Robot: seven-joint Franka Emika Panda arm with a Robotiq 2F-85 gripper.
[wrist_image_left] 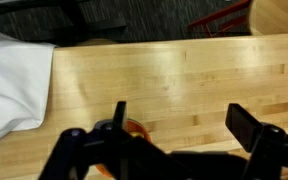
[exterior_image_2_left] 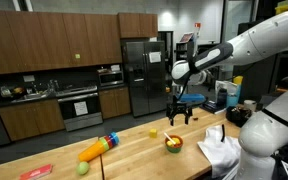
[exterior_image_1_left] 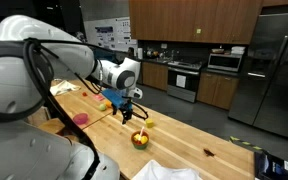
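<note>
Bowl (exterior_image_2_left: 173, 144) beneath the gripper (exterior_image_2_left: 179, 121)
Jaws spread wide and empty, hovering above the bowl, touching nothing.

Bowl, cloth and small piece on the counter
The bowl (exterior_image_2_left: 173, 144) sits on the counter (exterior_image_2_left: 134, 152) below the end effector (exterior_image_2_left: 178, 118), a small piece (exterior_image_2_left: 153, 132) just beside it, a cloth (exterior_image_2_left: 219, 150) at the counter's end.

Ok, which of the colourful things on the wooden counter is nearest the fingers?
The small bowl of yellow and orange bits, just below the open fingers. The loose yellow piece lies beside it; the long orange toy and green ball are farther.
</note>
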